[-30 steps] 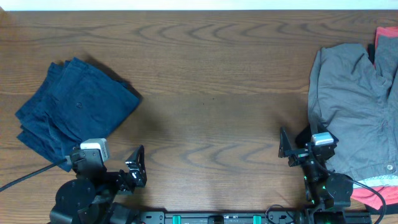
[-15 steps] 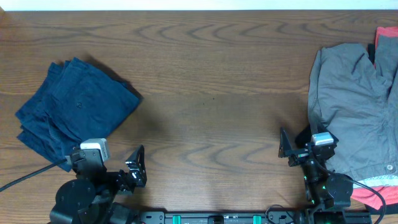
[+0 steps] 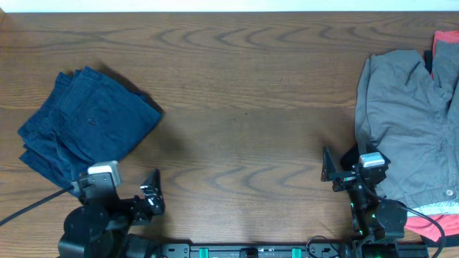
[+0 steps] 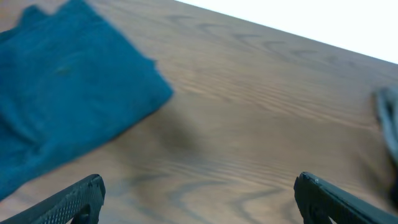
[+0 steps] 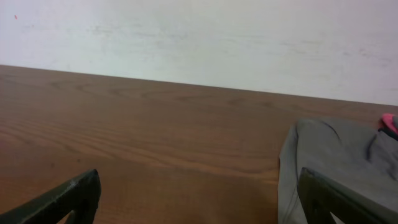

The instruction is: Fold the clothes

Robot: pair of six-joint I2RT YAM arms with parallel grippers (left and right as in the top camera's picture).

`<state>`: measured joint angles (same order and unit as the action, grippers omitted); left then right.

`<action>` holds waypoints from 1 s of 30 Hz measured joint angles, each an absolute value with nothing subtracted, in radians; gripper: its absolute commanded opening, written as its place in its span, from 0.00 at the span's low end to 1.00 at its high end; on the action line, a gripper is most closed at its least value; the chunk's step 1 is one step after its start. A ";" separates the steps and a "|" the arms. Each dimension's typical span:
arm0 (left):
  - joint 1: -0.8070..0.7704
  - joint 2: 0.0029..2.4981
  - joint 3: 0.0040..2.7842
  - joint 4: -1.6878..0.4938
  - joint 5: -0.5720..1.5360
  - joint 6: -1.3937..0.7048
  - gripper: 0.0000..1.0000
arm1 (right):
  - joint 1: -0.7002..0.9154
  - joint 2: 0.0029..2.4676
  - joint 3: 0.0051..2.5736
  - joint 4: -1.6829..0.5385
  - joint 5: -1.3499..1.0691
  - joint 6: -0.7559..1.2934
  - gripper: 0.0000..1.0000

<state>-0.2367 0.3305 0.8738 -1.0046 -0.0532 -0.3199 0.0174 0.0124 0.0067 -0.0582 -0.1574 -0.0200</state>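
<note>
A folded dark navy garment (image 3: 86, 125) lies at the left of the table; it also shows in the left wrist view (image 4: 56, 106). A crumpled grey garment (image 3: 409, 122) lies at the right edge and shows in the right wrist view (image 5: 336, 155). My left gripper (image 3: 152, 197) is open and empty near the front edge, right of the navy garment, jaws wide over bare wood (image 4: 199, 183). My right gripper (image 3: 337, 172) is open and empty just left of the grey garment, its right finger by the cloth's edge (image 5: 199, 180).
A red-pink cloth (image 3: 446, 43) peeks out behind the grey garment at the far right corner, and more red cloth (image 3: 430, 222) lies at the front right. A black cable (image 3: 29, 204) runs off the front left. The wooden table (image 3: 244, 107) ends at a white wall behind.
My left gripper has drawn back slightly toward the front edge and to the left. The right arm and the garments have not moved.
</note>
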 measured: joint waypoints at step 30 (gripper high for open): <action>0.011 0.010 0.038 -0.051 -0.082 -0.238 0.98 | 0.017 0.011 0.007 -0.057 -0.157 -0.023 0.99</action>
